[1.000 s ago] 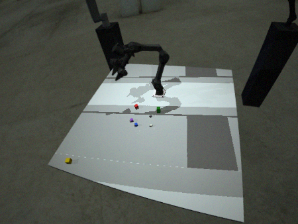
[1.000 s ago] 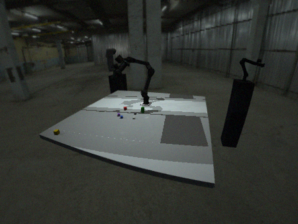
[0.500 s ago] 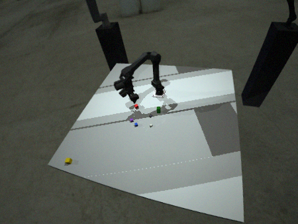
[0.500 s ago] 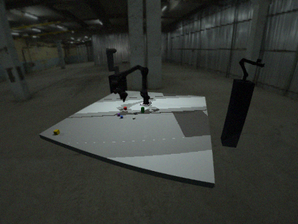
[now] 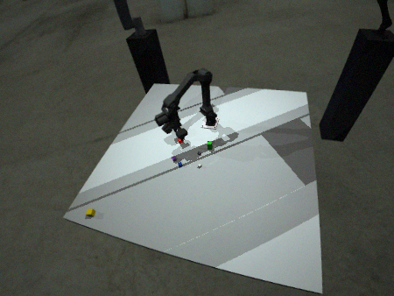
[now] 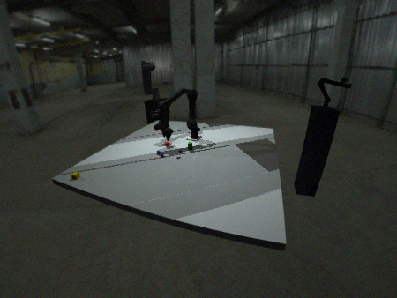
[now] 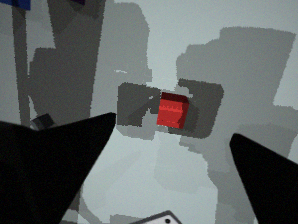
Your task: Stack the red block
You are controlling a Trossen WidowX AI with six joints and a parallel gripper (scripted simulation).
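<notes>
Bare board all around red block (image 7: 172, 111), between wide-spread hand (image 7: 167, 165) fingers.
</notes>
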